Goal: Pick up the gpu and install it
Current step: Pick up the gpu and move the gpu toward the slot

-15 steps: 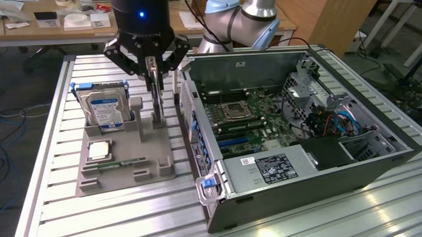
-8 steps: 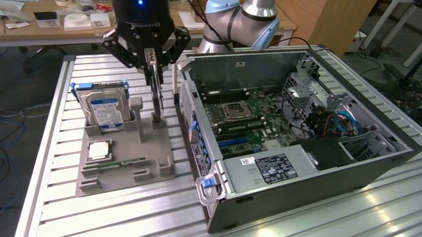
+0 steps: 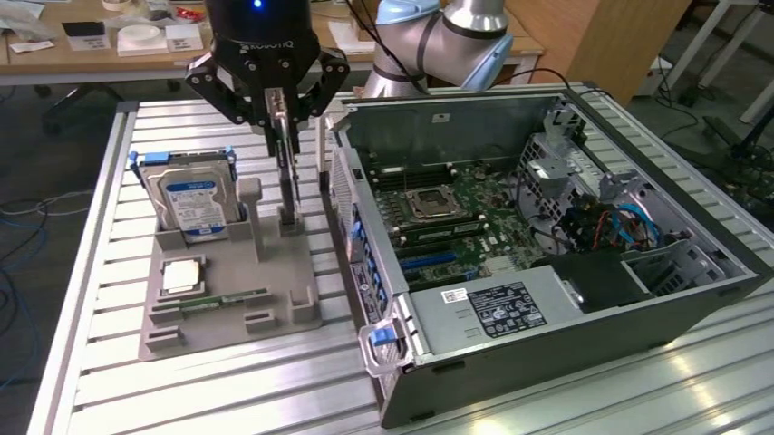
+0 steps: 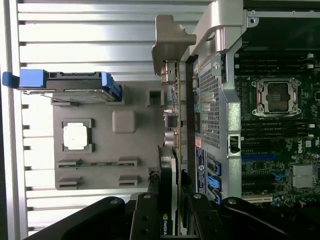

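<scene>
Parts are seen standing in a grey holder (image 3: 230,319) at the exterior view's left: a hard drive (image 3: 194,204) with a blue label is held upright at the back. A processor chip (image 3: 181,275) and a slim memory stick (image 3: 225,298) are laid in front of it.

Next along, at the holder's edge nearest the computer, the gpu (image 3: 288,168) is clamped from above by the gripper (image 3: 281,118), whose fingers are closed on the card's two broad faces. Whether its lower edge is clear of the holder's slot cannot be told.

On the exterior view's right, the open computer case (image 3: 581,353) is laid on its side with the motherboard (image 3: 459,208) exposed. No card is seen seated in its slots.

The task is therefore judged to be at an early stage: the card has been grasped, while the carry to the case and the installing are not yet done.

The card's long axis is judged to run level from front to back beneath the gripper, with a thin edge presented to the exterior view. One broad face is turned to the holder, the other to the case. In the wrist view, the silvery bracket (image 4: 167,45) is found at the end away from the fingers.
</scene>
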